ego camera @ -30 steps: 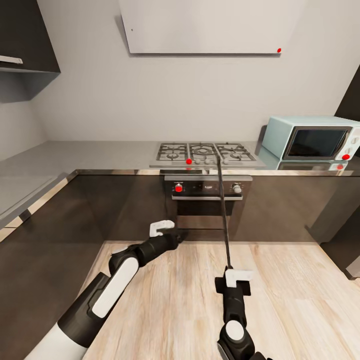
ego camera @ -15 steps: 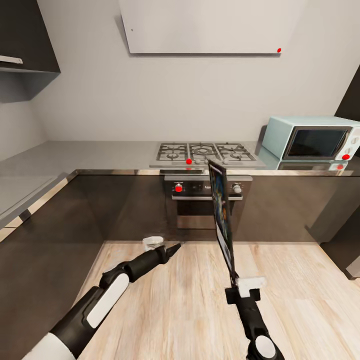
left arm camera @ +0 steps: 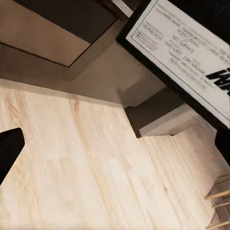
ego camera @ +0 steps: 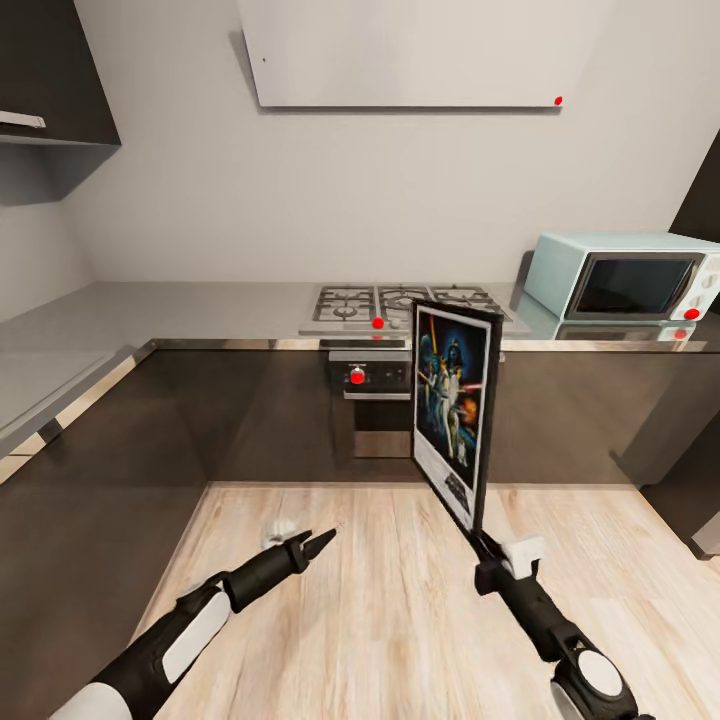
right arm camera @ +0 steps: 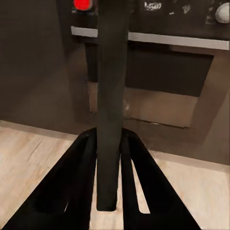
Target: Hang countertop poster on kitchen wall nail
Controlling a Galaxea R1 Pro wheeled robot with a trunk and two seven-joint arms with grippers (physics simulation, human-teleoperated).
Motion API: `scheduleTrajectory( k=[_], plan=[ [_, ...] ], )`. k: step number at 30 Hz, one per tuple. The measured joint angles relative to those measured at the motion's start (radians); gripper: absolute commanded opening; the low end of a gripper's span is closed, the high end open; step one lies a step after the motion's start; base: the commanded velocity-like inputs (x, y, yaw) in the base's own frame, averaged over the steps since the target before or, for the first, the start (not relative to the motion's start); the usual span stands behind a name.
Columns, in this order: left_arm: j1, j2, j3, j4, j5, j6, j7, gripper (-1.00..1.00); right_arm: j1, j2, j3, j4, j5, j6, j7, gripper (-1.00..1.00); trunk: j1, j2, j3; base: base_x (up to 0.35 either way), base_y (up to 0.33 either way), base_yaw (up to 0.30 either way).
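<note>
Where right hand (ego camera: 487,548) grips, poster (ego camera: 452,407) edge hidden

Lettering on the poster (left arm camera: 191,52): the left wrist view catches heavy black slanted strokes, perhaps "WA", cut off at the edge, next to rows of fine credit print too small to read. In the head view, the title block sits just above the right gripper (ego camera: 487,548) and its clamped jaws, illegible. Beyond those jaws there's a pale mark on the oven (right arm camera: 158,28) panel, blurred.

The right gripper (ego camera: 487,553) swung the poster (ego camera: 452,412) from edge-on to face-on; the left gripper (ego camera: 318,544) dropped lower.
</note>
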Motion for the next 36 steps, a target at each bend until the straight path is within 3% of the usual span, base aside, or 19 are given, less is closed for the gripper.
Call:
scheduleTrajectory(
  k=[1, 5, 7, 11, 13, 14, 16, 20, 36],
  plan=[
    [0.0, 0.007, 0.0, 0.007, 0.006, -0.004, -0.007, 1.0, 0.0, 0.0, -0.049, 0.001, -0.034, 0.002, 0.117, -1.0, 0.0, 0.0, 0.0, 0.0, 0.0, 0.0],
    [0.0, 0.039, 0.001, 0.012, 0.012, -0.006, -0.041, 1.0, 0.0, 0.0, -0.125, 0.023, -0.067, 0.004, 0.297, -1.0, 0.0, 0.0, 0.0, 0.0, 0.0, 0.0],
    [0.0, 0.055, 0.006, 0.014, 0.013, -0.006, -0.054, 1.0, 0.0, 0.0, -0.142, 0.031, -0.073, 0.005, 0.332, -1.0, 0.0, 0.0, 0.0, 0.0, 0.0, 0.0],
    [0.0, 0.079, 0.028, 0.016, 0.039, -0.007, -0.065, 1.0, 0.0, -0.001, -0.156, 0.037, -0.078, 0.009, 0.36, -1.0, 0.0, 0.0, 0.0, 0.0, 0.0, 0.0],
    [0.0, 0.083, 0.033, 0.018, 0.06, -0.007, -0.067, 1.0, 0.0, -0.001, -0.158, 0.039, -0.079, 0.031, 0.365, -1.0, 0.0, 0.0, 0.0, 0.0, 0.0, 0.0],
    [0.0, 0.086, 0.036, 0.019, 0.076, -0.007, -0.069, 1.0, -0.001, -0.001, -0.161, 0.039, -0.078, 0.078, 0.369, -1.0, 0.0, 0.0, 0.0, 0.0, 0.0, 0.0],
    [0.0, 0.087, 0.037, 0.019, 0.081, -0.007, -0.069, 1.0, -0.002, -0.001, -0.162, 0.039, -0.079, 0.095, 0.37, -1.0, 0.0, 0.0, 0.0, 0.0, 0.0, 0.0],
    [0.0, 0.086, 0.036, 0.019, 0.083, -0.007, -0.069, 1.0, -0.002, 0.002, -0.163, 0.038, -0.08, 0.106, 0.37, -1.0, 0.0, 0.0, 0.0, 0.0, 0.0, 0.0],
    [0.0, 0.086, 0.038, 0.033, 0.084, -0.006, -0.069, 1.0, -0.002, 0.007, -0.233, 0.04, -0.089, 0.109, 0.37, -1.0, -0.061, 0.112, 0.05, 0.0, 0.0, 0.0]
  ],
)
